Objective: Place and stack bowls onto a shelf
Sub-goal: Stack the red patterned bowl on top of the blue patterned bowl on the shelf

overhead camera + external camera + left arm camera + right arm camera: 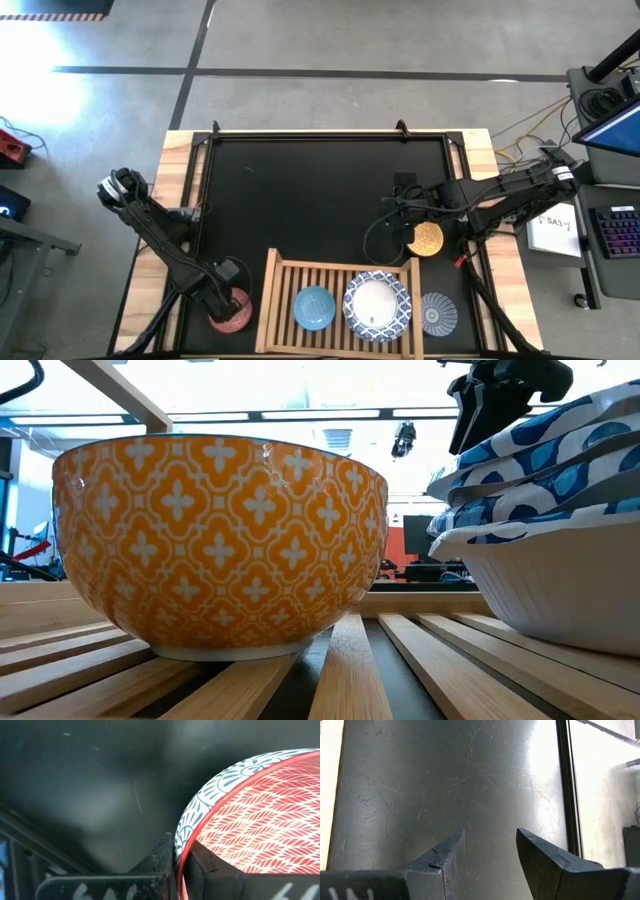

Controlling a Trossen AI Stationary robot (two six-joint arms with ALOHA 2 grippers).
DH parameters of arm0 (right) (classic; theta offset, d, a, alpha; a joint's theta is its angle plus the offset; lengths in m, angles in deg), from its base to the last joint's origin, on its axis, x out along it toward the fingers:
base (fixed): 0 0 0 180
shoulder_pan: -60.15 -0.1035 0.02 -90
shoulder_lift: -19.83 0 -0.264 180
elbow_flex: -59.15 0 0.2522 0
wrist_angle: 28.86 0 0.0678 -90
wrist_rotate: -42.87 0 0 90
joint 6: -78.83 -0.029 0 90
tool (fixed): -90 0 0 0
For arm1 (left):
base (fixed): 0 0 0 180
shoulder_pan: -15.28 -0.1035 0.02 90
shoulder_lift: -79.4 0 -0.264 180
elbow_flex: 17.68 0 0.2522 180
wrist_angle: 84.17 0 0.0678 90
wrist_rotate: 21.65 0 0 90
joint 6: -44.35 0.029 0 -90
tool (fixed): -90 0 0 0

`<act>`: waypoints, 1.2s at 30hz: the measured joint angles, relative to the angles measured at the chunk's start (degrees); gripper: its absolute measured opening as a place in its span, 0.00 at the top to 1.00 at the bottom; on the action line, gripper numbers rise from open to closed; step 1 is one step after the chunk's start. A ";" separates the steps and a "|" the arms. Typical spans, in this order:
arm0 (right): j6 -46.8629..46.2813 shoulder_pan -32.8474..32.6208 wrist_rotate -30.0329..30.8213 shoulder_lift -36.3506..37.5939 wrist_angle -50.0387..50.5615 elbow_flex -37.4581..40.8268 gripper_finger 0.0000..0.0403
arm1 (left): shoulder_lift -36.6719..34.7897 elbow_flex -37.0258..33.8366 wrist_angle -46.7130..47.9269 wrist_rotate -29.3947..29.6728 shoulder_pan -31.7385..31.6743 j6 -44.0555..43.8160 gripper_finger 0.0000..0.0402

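With its jaws clenched on the rim of the small round red-patterned bowl [260, 815] just left of the slatted wooden shelf [275, 262], the left gripper [228, 292] must next lift it across, while the right gripper [405, 205] hangs released beyond the shelf.

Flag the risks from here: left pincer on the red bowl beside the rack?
1. Left pincer pinches only the red bowl's rim, so it may tilt or slip when lifted.
2. The bowl sits close beside the shelf's side rail; a low carry could clip it.
3. Right pincer, open, is near the yellow bowl; it could nudge it.
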 joint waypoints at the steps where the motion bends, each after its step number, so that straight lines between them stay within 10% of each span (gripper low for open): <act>1: 0.00 0.00 0.00 0.02 0.00 0.00 0.58 | -0.26 0.00 0.56 0.47 -0.11 -0.72 0.99; 11: 0.14 0.01 0.00 0.02 -0.01 0.00 0.58 | -6.08 0.20 12.89 12.92 -1.61 -12.03 0.99; 21: 25.08 0.26 0.00 0.01 -5.74 0.02 0.58 | -11.53 0.17 18.48 28.06 -7.33 -13.54 0.99; 36: 2.82 0.28 -0.16 0.00 -17.49 0.02 0.58 | -13.99 0.43 20.52 51.27 -23.91 -2.17 0.98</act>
